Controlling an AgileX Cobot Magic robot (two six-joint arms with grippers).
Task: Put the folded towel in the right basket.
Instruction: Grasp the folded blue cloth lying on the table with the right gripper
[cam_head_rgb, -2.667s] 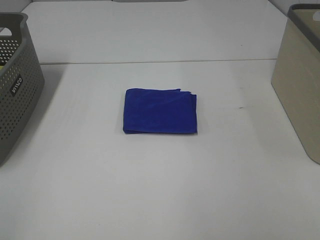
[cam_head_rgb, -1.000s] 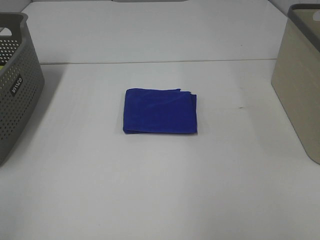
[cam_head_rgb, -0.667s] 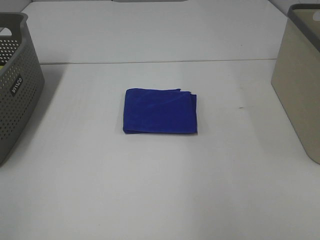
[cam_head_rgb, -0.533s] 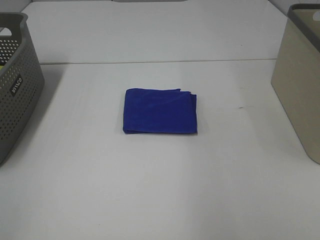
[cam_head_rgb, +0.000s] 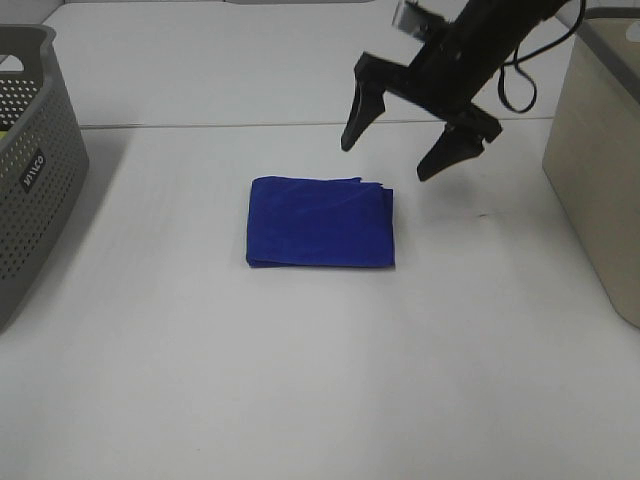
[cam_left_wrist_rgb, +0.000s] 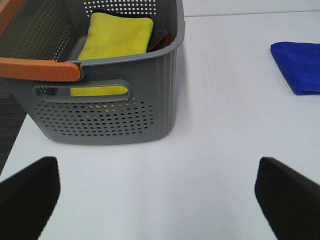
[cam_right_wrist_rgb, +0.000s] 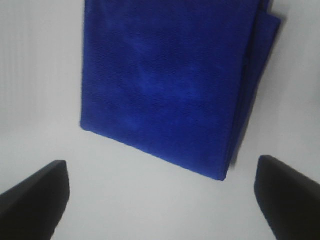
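Exterior high | right claw (cam_head_rgb: 386, 163) splayed wide, tilted down near folded towel (cam_head_rgb: 320, 223) | left claw (cam_left_wrist_rgb: 157, 197) splayed

I see a white counter (cam_head_rgb: 300, 380) with a thin seam (cam_head_rgb: 300, 125) running across its far part. A blue folded towel (cam_head_rgb: 320, 222) lies flat near the middle. A grey perforated basket (cam_head_rgb: 30, 170) stands at the left edge and a beige basket (cam_head_rgb: 600, 170) at the right, both well apart from the towel.

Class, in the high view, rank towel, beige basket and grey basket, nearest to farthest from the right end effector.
1. Folded blue cloth towel, centre, by the right end effector.
2. Beige plastic basket, right edge.
3. Grey perforated plastic basket, left edge.
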